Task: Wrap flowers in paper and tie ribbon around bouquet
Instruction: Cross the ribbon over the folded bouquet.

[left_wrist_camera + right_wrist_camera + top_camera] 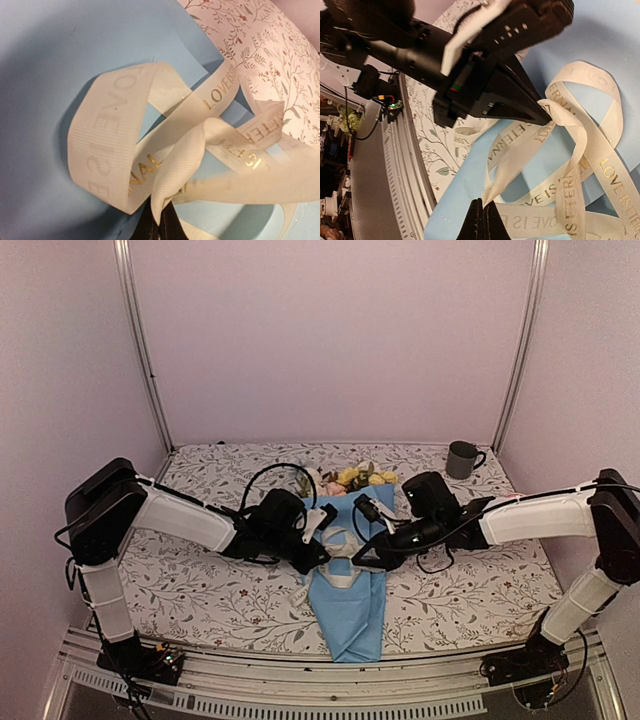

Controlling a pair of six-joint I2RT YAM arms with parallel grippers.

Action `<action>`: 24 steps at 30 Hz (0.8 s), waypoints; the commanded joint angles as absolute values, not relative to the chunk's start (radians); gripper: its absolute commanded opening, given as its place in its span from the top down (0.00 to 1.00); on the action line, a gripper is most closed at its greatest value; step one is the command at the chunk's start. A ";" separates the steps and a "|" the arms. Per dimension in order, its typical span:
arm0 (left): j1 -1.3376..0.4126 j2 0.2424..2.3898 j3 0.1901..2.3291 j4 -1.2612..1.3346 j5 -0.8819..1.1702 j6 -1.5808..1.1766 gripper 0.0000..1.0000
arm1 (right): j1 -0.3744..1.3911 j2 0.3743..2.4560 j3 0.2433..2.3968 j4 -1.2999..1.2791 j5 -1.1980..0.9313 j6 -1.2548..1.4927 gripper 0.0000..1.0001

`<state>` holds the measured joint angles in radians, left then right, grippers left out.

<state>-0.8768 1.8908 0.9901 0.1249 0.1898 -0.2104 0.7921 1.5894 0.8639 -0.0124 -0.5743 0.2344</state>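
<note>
Ribbed cream fabric ribbon (pixel 105 150) w/ shiny gold print; matt smooth blue paper (pixel 45 65).

The only writing that can be read is on the ribbon (pixel 600 175), in gold capital letters printed along its length. In the right wrist view, "LOVE IS ETERNA" repeats on several strands and is cut short by folds. In the left wrist view the ribbon (pixel 220 92) shows "LOVE IS", "ETER" and "NAL". On the loop, "LOVE IS" appears mirrored through the back.
</note>
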 commanded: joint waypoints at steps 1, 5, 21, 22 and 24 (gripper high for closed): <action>-0.867 1.887 1.001 0.109 0.197 -0.193 0.97 | 0.741 1.468 0.809 0.047 -0.676 0.313 1.00; -0.867 1.850 0.996 0.117 0.211 -0.188 0.84 | 0.670 1.439 0.728 0.053 -0.695 0.391 1.00; -0.864 1.729 0.988 0.035 0.260 -0.153 0.52 | 0.568 1.446 0.635 0.013 -0.669 0.431 1.00; -0.864 1.724 0.993 0.029 0.263 -0.152 0.52 | 0.568 1.456 0.637 0.007 -0.664 0.424 1.00; -0.863 1.707 0.999 0.023 0.262 -0.152 0.54 | 0.568 1.470 0.638 0.004 -0.662 0.416 1.00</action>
<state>-0.8764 1.7451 0.9901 0.0689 0.2478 -0.1661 0.5728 1.4387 0.6453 0.0193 -0.6678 0.4294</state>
